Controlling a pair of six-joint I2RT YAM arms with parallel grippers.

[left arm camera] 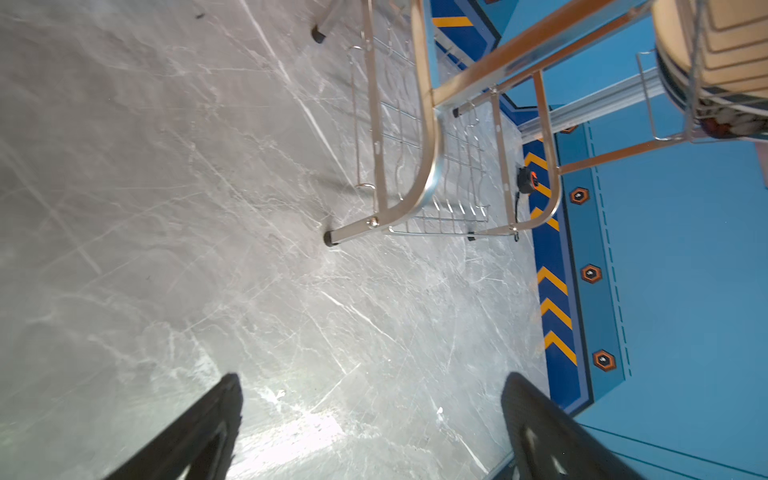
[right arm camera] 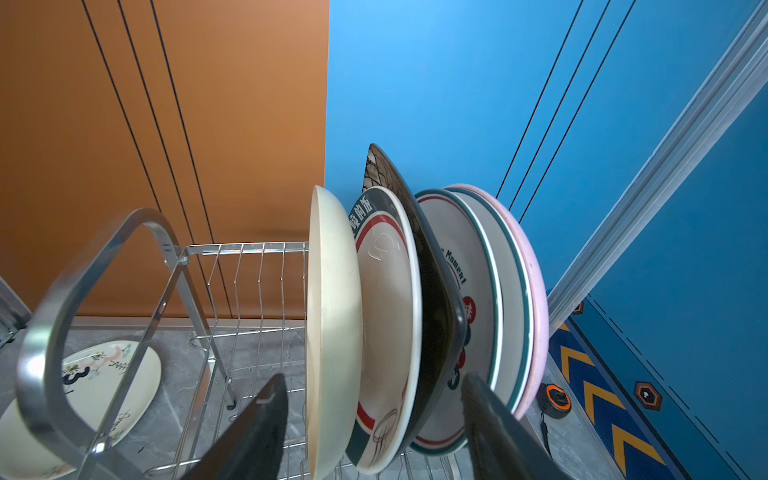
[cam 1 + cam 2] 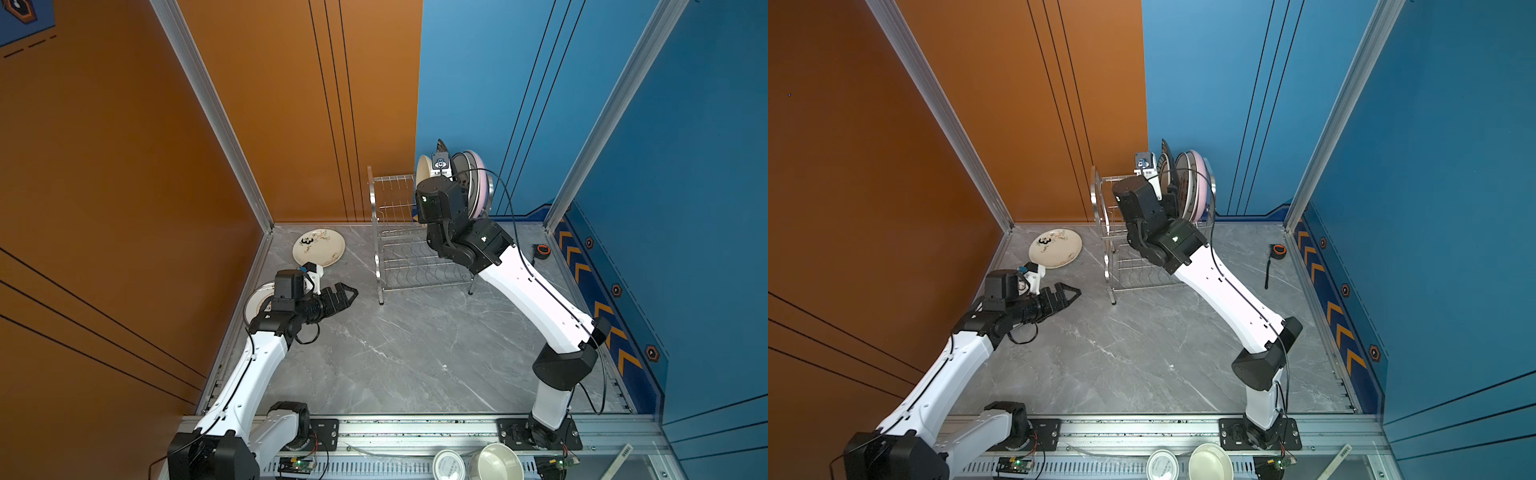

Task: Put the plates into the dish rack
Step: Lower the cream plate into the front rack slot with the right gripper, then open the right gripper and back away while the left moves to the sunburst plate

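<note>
The dish rack (image 3: 390, 199) (image 2: 124, 257) stands at the back of the table. Its upper tier holds several plates on edge: a cream plate (image 2: 332, 311), a dark-rimmed plate with characters (image 2: 386, 291), a black plate (image 2: 436, 316), a teal-rimmed one (image 2: 482, 282) and a pink one (image 2: 534, 270) (image 3: 482, 187). My right gripper (image 2: 374, 378) is open, its fingers straddling the first three with gaps on both sides. A panda plate (image 3: 318, 247) (image 3: 1055, 248) lies flat left of the rack. Another pale plate (image 3: 254, 303) lies partly hidden under my left arm. My left gripper (image 3: 349, 293) (image 1: 374, 378) hangs open over bare table.
A black and orange tape measure (image 3: 542, 250) (image 3: 1278, 251) lies near the right wall. A cream bowl (image 3: 496, 463) and a round tin lid (image 3: 448, 464) sit on the front rail. The rack's lower tier (image 1: 440, 199) holds nothing. Orange and blue walls close in the back.
</note>
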